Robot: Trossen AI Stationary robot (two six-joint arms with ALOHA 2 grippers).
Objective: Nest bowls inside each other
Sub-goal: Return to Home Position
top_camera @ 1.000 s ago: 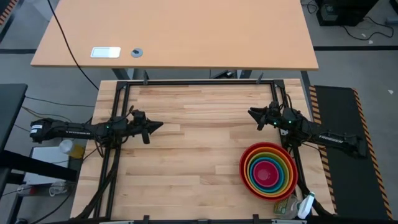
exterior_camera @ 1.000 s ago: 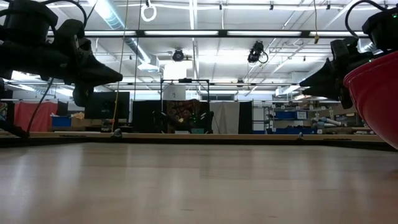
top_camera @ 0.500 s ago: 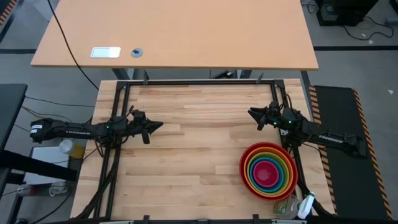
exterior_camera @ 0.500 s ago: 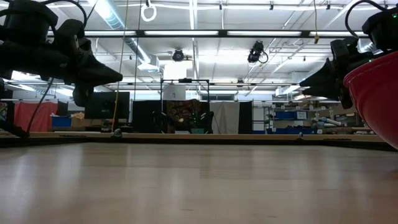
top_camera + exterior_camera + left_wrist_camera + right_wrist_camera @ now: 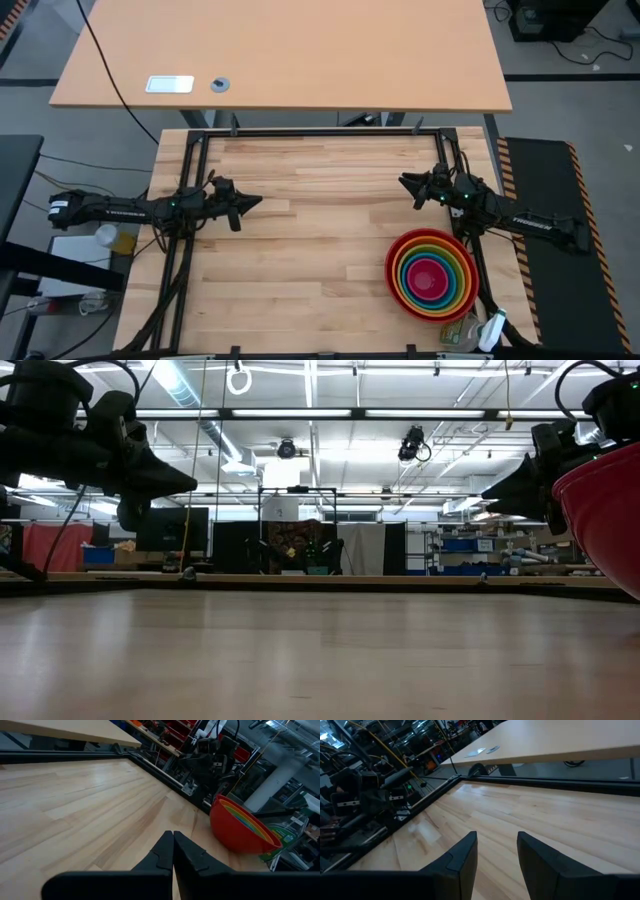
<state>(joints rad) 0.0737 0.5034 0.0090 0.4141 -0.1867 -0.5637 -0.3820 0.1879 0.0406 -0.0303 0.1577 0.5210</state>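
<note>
The bowls point(image 5: 431, 275) stand nested in one stack at the table's near right: red outermost, then orange, lime green and blue, with magenta-pink in the middle. The red bowl point(image 5: 606, 520) rests on the tabletop by its base. My left gripper point(image 5: 256, 201) hovers shut at the table's left side, pointing level toward the right; its shut fingers point(image 5: 173, 851) show in the left wrist view, with the stack point(image 5: 240, 825) beyond them. My right gripper point(image 5: 405, 181) hovers open at the right side, just beyond the stack, with nothing between its fingers point(image 5: 495, 852).
A black frame point(image 5: 320, 132) runs along the table's far edge and sides. A larger desk point(image 5: 280, 55) with a white card and a small disc stands beyond. A packet and a white object point(image 5: 470, 333) lie near the stack at the near right corner.
</note>
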